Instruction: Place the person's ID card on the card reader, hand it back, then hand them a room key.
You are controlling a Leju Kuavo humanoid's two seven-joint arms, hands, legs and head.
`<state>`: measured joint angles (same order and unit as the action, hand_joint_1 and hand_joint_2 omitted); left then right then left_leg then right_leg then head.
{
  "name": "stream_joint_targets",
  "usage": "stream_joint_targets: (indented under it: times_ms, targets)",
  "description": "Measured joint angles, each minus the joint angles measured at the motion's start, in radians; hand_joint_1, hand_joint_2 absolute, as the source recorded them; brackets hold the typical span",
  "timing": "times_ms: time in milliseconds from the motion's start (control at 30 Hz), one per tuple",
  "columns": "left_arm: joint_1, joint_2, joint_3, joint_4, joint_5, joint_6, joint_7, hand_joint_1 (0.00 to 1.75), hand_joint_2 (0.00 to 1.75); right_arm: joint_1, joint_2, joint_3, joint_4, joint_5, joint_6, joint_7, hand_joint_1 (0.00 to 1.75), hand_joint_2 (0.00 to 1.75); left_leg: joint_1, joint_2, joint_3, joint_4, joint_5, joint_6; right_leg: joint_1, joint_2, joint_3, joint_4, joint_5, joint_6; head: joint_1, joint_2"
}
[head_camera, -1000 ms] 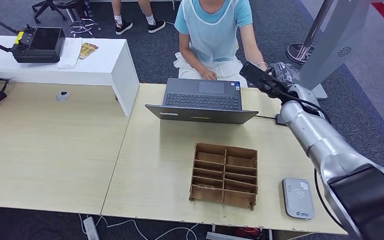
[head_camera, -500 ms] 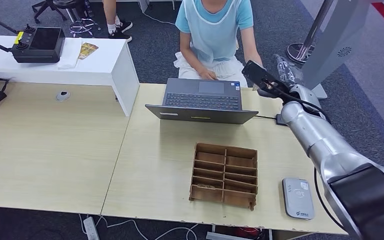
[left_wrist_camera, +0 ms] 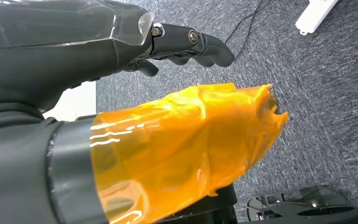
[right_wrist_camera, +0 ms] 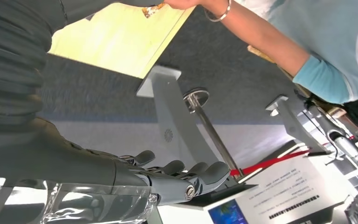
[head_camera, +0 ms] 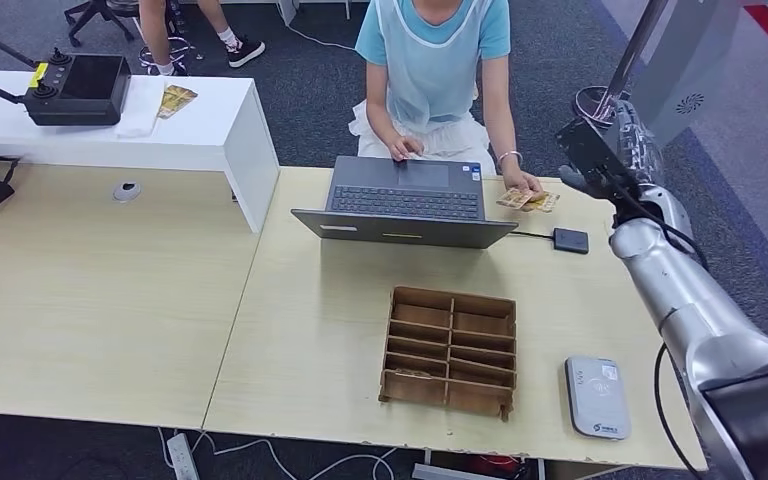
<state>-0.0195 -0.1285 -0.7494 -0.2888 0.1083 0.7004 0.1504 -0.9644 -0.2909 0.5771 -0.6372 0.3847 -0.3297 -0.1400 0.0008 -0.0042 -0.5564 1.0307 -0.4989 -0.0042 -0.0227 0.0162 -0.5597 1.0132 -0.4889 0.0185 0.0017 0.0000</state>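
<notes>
Card reader near, card far, both robot hands empty.

Card reader (head_camera: 596,396) lies at the desk's (head_camera: 310,340) near right edge, just beside the wooden divider tray (head_camera: 449,351). Farther off, the right hand (head_camera: 600,160) is raised past the desk's right end, fingers (right_wrist_camera: 186,175) loosely extended, holding nothing. Beside the laptop (head_camera: 404,201), the person's hand (head_camera: 520,182) holds the cards (head_camera: 527,201) on the desk. Left hand (left_wrist_camera: 121,42) hangs over carpet, fingers loosely extended, empty.

Open laptop (head_camera: 405,200), perhaps wooden organizer (head_camera: 449,350)
</notes>
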Motion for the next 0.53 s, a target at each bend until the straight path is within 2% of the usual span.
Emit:
stream_joint_targets:
  times_ms: [133,267,400,533]
  targets:
    - [0.001,0.002,-0.002,0.000,0.000,0.000,0.010,0.00,0.00,0.167,-0.082,-0.103,-0.198,-0.216,0.030,-0.097,0.00,1.75,0.000,-0.002,-0.001,0.000,0.000,0.000,0.000,-0.002,0.000,-0.001,0.000,0.000,0.000,0.000]
    - [0.002,0.005,-0.004,0.000,0.000,0.000,0.016,0.00,0.00,0.390,-0.144,-0.249,-0.428,-0.452,0.101,-0.211,0.00,1.75,0.000,-0.006,-0.002,0.000,-0.001,0.001,0.000,-0.006,0.001,-0.001,-0.001,0.001,0.000,0.000]
    - [0.004,0.007,-0.008,0.000,0.000,0.000,0.017,0.00,0.00,0.615,-0.153,-0.410,-0.648,-0.645,0.188,-0.315,0.00,1.75,0.000,-0.007,-0.003,-0.001,-0.002,0.001,0.000,-0.007,0.000,-0.001,-0.003,0.001,0.000,0.000]
    - [0.009,0.008,-0.009,-0.005,0.000,0.000,0.011,0.00,0.00,0.799,-0.129,-0.517,-0.821,-0.722,0.249,-0.380,0.00,1.75,0.000,-0.007,-0.003,-0.001,-0.002,0.001,0.001,-0.008,0.000,-0.001,-0.004,0.001,0.000,0.000]
